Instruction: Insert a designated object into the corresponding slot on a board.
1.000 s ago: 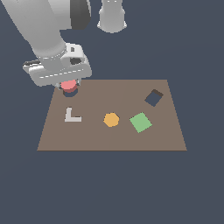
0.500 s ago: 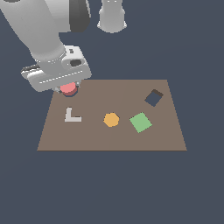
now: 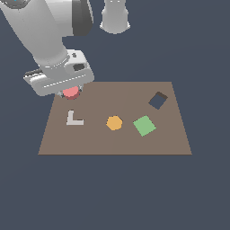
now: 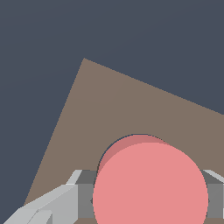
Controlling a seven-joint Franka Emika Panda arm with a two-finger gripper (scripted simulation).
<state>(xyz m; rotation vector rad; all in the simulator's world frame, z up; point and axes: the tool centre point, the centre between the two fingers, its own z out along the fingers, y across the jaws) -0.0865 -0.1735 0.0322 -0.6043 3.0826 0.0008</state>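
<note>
The pinkish-red round disc (image 3: 71, 93) hangs at the far corner of the brown board (image 3: 117, 143) on the exterior view's left. My gripper (image 3: 71, 92) is shut on it from above. In the wrist view the disc (image 4: 151, 188) fills the space between the grey fingers (image 4: 83, 197), just above the board (image 4: 131, 100). Its darker lower part has a thin dark curved rim around it. The round slot is otherwise hidden under the disc, and I cannot tell how deep the disc sits.
On the board lie a grey L-shaped piece (image 3: 73, 118), an orange hexagon (image 3: 114, 122) and a green square (image 3: 144, 125). A dark tilted square hole (image 3: 157, 100) is at the far right. The arm's white base (image 3: 116, 18) stands behind the board.
The gripper with the red disc has sunk slightly towards the board over the same corner. The other pieces have not moved.
</note>
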